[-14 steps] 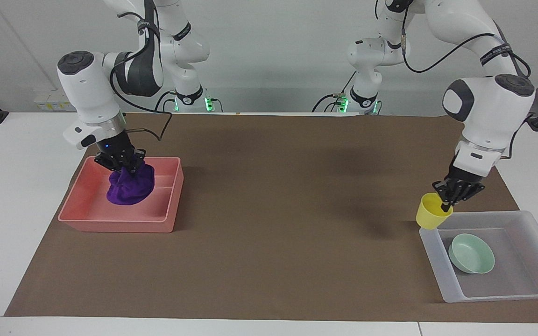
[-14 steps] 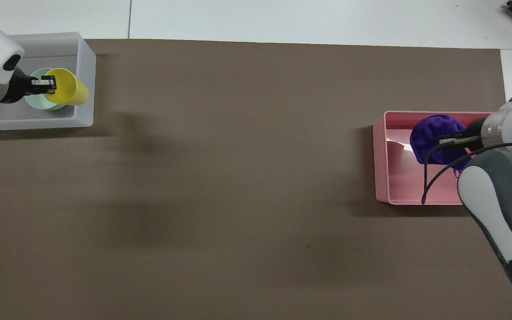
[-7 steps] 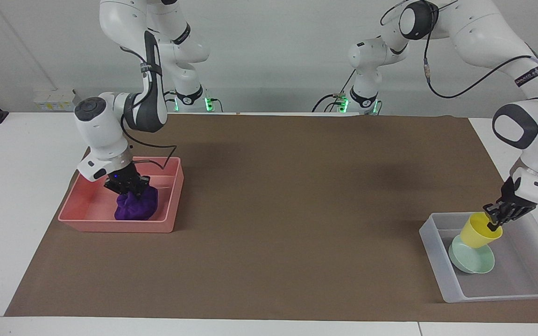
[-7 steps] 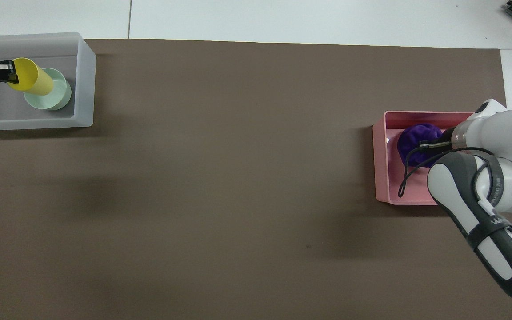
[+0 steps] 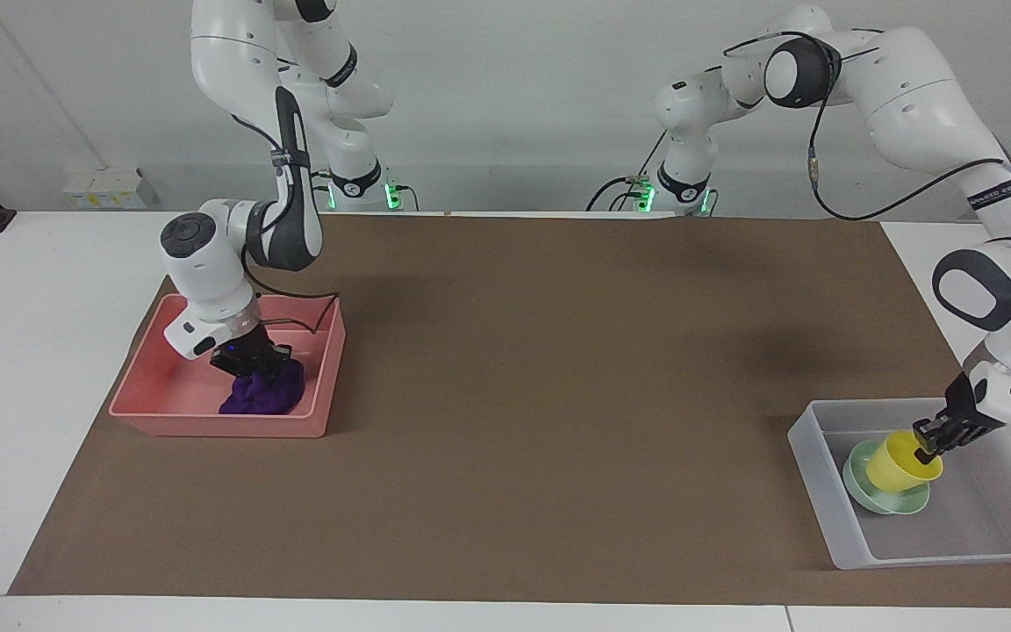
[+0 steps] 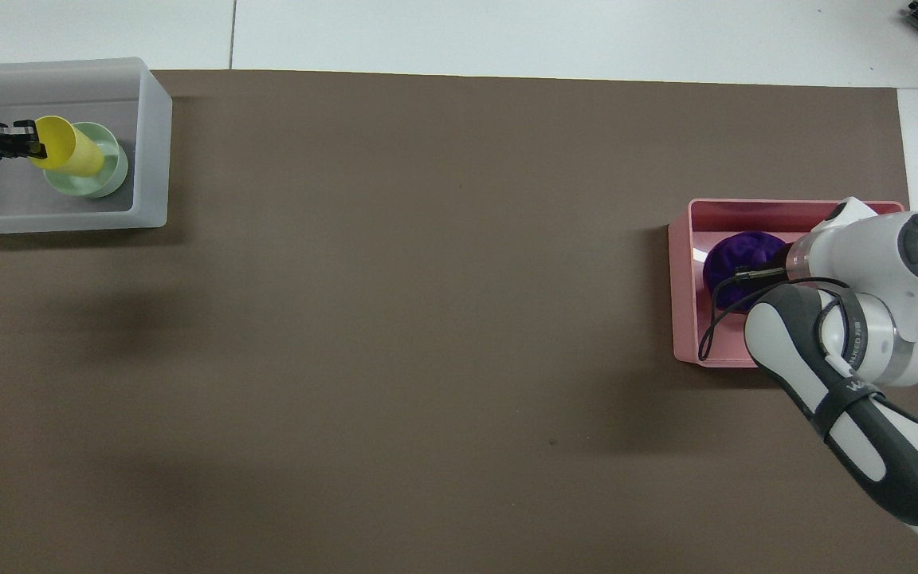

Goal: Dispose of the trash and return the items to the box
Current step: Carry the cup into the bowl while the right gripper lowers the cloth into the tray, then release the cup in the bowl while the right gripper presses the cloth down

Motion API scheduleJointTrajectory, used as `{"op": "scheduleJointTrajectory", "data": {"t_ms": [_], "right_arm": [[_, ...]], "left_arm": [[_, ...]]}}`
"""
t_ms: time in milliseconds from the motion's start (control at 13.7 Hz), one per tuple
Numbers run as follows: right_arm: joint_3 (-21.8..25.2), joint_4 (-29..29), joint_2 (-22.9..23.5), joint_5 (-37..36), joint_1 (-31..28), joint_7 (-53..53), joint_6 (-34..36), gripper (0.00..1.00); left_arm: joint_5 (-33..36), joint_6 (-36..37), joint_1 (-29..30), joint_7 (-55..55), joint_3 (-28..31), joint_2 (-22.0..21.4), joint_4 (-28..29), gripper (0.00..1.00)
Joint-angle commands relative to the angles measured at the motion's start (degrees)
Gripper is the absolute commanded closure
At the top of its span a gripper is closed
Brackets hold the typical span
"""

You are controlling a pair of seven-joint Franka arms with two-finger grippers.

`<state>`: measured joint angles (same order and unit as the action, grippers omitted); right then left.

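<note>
A: Count, nearest the robots first?

B: 1 pink bin (image 5: 157,386), rectangular, smooth plastic w/ low walls, on the brown mat (image 5: 505,395) at the right arm's end of the desk (image 5: 32,369). Inside it, 1 purple cloth (image 5: 261,395), soft, wrinkly, bunched, lying on the bin floor.

A: Right gripper?

B: Right gripper (image 5: 257,358) is down in the bin, fingers pinching the top of the cloth.

A: And farther from the robots than the bin?

B: 1 translucent box (image 5: 817,487), whitish-grey, rectangular, low walls, at the left arm's end. In it, 1 mint bowl (image 5: 864,498), round and shallow, and 1 yellow cup (image 5: 896,458), smooth plastic, tapered, tilted w/ its base down in the bowl.

A: Left gripper?

B: Left gripper (image 5: 930,441) is over the box, fingers clamped on the cup's rim. In the overhead view the cup (image 6: 67,151) covers part of the bowl (image 6: 112,163), inside the box (image 6: 152,143).

A: Anything else?

B: 2 arms total, both busy. Mat's matte, flat, bare between bin & box.
</note>
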<state>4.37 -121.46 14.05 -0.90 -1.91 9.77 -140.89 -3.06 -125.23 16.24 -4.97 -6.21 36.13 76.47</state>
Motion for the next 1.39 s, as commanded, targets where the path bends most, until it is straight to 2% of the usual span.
{"op": "scheduleJointTrajectory", "data": {"t_ms": [0,73,146,219,292,365,438,510,583,656,729,802,948,1094,1312], "right_arm": [[-0.6,-0.8,0.0,0.6,-1.1,1.7,-1.7,1.00],[-0.7,-1.0,0.0,0.6,-1.2,1.8,-2.3,1.00],[-0.6,-1.7,0.0,0.6,-1.2,1.8,-3.1,1.00],[-0.7,-1.9,0.0,0.6,-1.2,1.7,-3.6,1.00],[-0.6,-1.9,0.0,0.6,-1.2,1.6,-3.7,1.00],[-0.6,-1.9,0.0,0.6,-1.2,1.5,-3.7,1.00],[-0.7,-1.9,0.0,0.6,-1.2,1.4,-3.7,0.79],[-0.6,-1.9,0.0,0.6,-1.2,1.4,-3.7,0.62],[-0.7,-1.9,0.0,0.6,-1.2,1.3,-3.6,0.43],[-0.7,-1.8,0.0,0.6,-1.2,1.3,-3.5,0.30],[-0.7,-1.7,-0.1,0.6,-1.2,1.1,-3.3,0.12],[-0.7,-1.3,-0.8,0.7,-1.2,1.0,-2.8,0.00],[-0.7,-1.0,-2.9,0.7,-0.8,0.8,-1.4,0.00],[-0.7,1.1,-4.5,0.6,-0.5,0.0,2.9,0.00],[-1.4,3.0,-7.9,0.6,-0.3,-3.4,8.1,0.00]], "left_arm": [[-1.2,-2.6,0.6,-1.0,-0.5,0.1,1.5,1.00],[-1.2,-2.8,0.4,-1.0,-0.4,0.0,1.8,1.00],[-0.8,-2.0,0.4,-1.0,-0.4,-0.1,1.6,0.86],[-0.7,-1.4,0.3,-1.1,-0.4,-0.2,1.5,0.63],[-0.5,-0.8,0.2,-1.1,-0.3,-0.2,1.1,0.34],[-0.3,-0.7,0.0,-1.2,-0.3,-0.2,0.9,0.20],[0.7,-0.6,-0.2,-1.7,-0.5,-0.4,0.8,0.06],[1.9,-0.6,-0.3,-2.8,-0.6,-1.6,1.0,0.00],[2.4,-0.2,-1.1,-4.3,-0.6,-3.8,1.6,0.00],[2.4,1.1,-1.5,-5.5,-0.6,-6.1,2.4,0.00],[2.5,2.6,-2.1,-5.8,-0.6,-8.9,4.1,0.00],[2.5,2.9,-2.4,-6.3,-0.6,-12.5,7.3,0.00],[2.6,2.0,-5.9,-7.8,-0.4,-19.6,15.2,0.00],[2.6,3.4,-8.7,-7.4,-0.5,-23.6,17.6,0.00],[2.6,4.5,-11.9,-7.0,-0.6,-32.5,26.0,0.00]]}}
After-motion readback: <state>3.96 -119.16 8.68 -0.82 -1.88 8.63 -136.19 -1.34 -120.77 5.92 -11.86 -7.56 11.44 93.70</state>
